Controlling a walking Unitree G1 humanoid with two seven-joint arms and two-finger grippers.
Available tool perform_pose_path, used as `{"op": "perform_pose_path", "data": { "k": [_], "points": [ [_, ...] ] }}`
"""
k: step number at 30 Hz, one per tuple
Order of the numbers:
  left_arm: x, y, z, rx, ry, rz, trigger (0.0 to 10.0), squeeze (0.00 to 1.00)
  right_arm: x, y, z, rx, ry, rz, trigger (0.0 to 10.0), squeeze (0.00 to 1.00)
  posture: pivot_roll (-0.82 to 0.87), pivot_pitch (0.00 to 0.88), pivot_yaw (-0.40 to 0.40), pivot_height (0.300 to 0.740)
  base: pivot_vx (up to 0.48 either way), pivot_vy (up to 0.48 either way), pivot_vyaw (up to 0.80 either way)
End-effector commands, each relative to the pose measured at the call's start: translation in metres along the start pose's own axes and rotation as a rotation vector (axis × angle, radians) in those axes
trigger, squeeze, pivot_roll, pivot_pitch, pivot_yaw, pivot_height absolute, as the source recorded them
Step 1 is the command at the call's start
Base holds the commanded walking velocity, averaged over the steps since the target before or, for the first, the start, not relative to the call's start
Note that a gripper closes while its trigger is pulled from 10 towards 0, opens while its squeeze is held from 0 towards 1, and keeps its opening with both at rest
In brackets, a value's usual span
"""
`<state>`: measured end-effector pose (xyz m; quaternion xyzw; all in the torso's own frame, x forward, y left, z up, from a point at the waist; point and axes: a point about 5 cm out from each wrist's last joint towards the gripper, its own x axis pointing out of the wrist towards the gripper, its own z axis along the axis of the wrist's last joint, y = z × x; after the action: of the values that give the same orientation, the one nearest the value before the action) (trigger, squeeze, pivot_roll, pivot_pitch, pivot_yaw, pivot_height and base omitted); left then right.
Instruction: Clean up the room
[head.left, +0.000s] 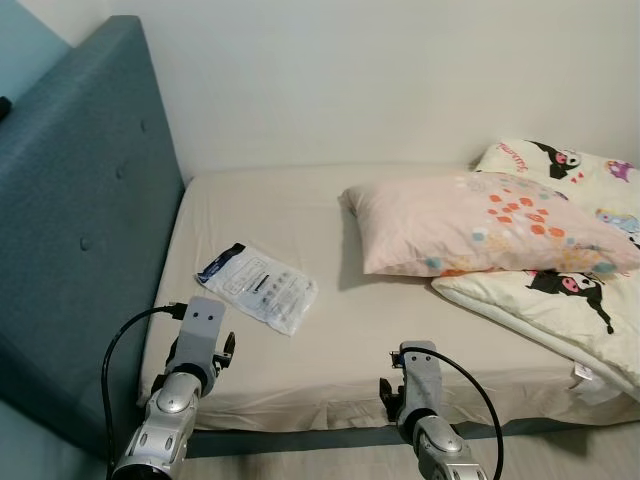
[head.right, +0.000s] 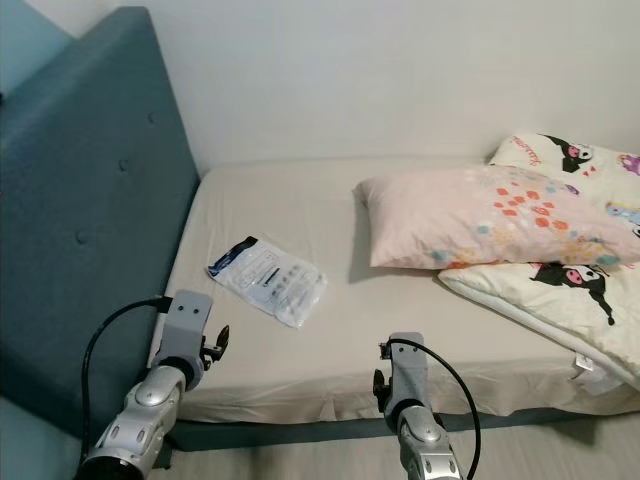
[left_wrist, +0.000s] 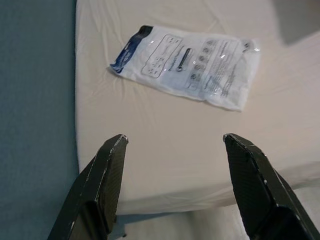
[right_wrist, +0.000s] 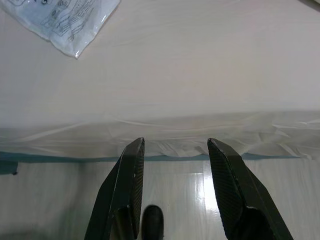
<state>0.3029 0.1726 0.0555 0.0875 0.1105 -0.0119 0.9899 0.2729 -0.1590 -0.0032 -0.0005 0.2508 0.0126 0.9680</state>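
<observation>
A flat white plastic packet (head.left: 258, 286) with a dark blue end and printed pictures lies on the beige bed sheet (head.left: 300, 210), near the headboard side. My left gripper (left_wrist: 175, 139) hovers open just short of the packet (left_wrist: 187, 65), over the mattress's front edge, with nothing between its fingers. My right gripper (right_wrist: 176, 142) is also open and holds nothing. It hangs over the front edge of the mattress with the floor below it, and a corner of the packet (right_wrist: 60, 20) lies far ahead. Both silver arms (head.left: 180, 390) (head.left: 425, 410) reach in from below.
A tall teal padded headboard (head.left: 80, 220) stands on the left. A pink pillow (head.left: 480, 225) rests on a cartoon-print quilt (head.left: 560, 295) at the right of the bed. A white wall runs behind. Pale glossy floor (right_wrist: 200, 190) lies before the bed.
</observation>
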Motion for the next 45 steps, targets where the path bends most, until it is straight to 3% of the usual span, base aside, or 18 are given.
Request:
{"op": "perform_pose_path", "data": {
  "k": [1,24,45],
  "points": [
    [-0.003,-0.001,-0.003,-0.015,-0.004,-0.01,10.0,0.0,-0.001,-0.002,-0.001,-0.006,-0.002,-0.002,10.0,0.0,-0.04,0.149,-0.018,0.74,0.0,0.0,0.0],
    [-0.003,-0.006,0.0,-0.035,-0.03,-0.033,10.0,0.0,0.0,0.0,0.007,-0.054,-0.047,0.026,10.0,0.0,-0.04,0.134,-0.016,0.74,0.353,0.0,0.0],
    [-0.008,-0.007,-0.009,0.014,-0.009,-0.049,10.0,0.0,0.0,0.007,0.005,-0.072,-0.041,0.062,10.0,0.0,-0.04,0.123,-0.022,0.74,0.0,0.0,0.0]
  ]
}}
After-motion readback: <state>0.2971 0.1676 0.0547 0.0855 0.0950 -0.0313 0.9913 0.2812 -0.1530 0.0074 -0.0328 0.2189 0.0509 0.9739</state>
